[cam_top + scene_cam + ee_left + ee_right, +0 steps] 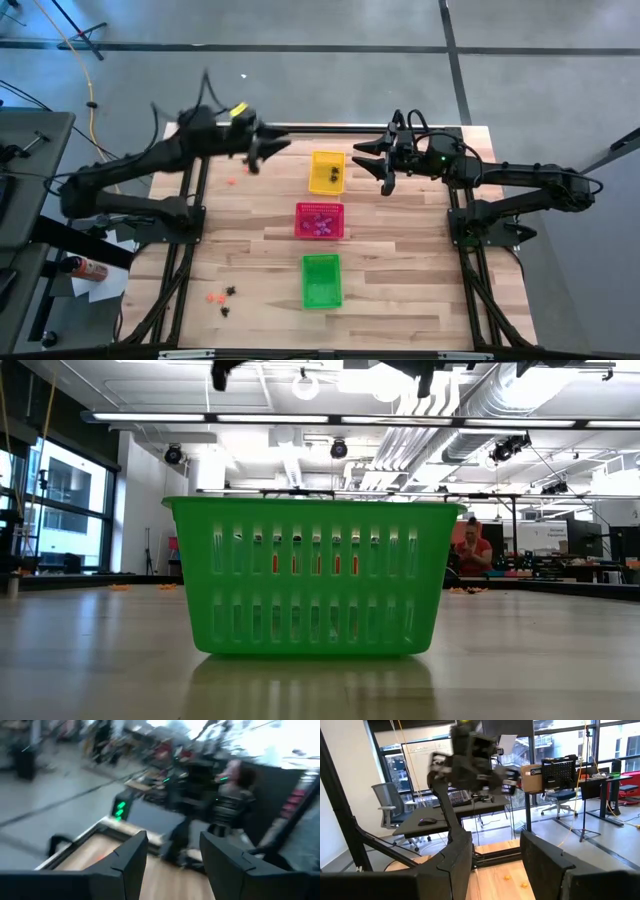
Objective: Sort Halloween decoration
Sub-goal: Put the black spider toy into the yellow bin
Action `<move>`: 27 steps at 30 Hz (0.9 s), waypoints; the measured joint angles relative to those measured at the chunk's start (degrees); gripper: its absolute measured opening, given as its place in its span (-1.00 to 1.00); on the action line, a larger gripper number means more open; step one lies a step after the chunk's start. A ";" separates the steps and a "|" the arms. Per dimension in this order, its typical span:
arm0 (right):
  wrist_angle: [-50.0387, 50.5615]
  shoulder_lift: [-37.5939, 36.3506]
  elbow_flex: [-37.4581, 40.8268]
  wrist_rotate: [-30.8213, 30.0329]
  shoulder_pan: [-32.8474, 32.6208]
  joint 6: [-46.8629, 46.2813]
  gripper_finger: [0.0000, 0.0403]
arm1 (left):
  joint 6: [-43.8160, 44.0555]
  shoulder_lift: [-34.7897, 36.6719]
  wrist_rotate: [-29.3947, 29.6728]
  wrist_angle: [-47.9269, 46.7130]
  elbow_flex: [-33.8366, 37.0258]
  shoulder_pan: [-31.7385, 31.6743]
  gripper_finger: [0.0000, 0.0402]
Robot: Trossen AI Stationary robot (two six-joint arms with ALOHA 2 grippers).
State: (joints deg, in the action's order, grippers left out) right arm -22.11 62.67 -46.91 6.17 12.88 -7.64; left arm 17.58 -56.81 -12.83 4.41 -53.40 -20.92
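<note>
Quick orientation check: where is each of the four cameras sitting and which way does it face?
High: overhead, straight down on the table, both arms, three baskets.
Low: table height, facing the green basket; arms barely show at top.
Left wrist: past its open fingers, toward the room.
Right wrist: past its fingers, toward the left arm.
Shared: high and low both show the green basket.

Legible text: none | Labels, brands, numbers: none readable | Whiteboard [422,757] behind the glass, right wrist view: faint marks, too small to read | Cardboard box [532,776] on the desk, right wrist view: dark mark on its face, unreadable | Green lit sign [119,809], left wrist view: blurred, unreadable
</note>
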 joint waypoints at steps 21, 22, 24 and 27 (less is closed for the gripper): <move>0.04 0.00 0.01 0.04 -0.92 -2.40 -0.19 | -9.68 3.17 9.52 14.49 13.35 13.91 -0.14; 0.07 0.00 0.01 0.04 -0.92 -2.40 -0.19 | -10.60 3.17 9.52 14.50 13.35 13.77 -0.14; 0.09 0.00 0.01 0.04 -0.92 -2.46 -0.19 | -11.66 3.15 9.51 14.83 13.35 13.61 -0.14; 0.91 0.00 0.01 0.04 -0.92 -4.75 -0.19 | -11.63 3.14 9.50 14.84 13.35 13.41 -0.14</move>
State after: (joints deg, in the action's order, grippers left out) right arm -21.20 62.67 -46.89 6.22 11.97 -12.39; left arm 5.96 -53.67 -3.33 19.25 -40.05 -7.51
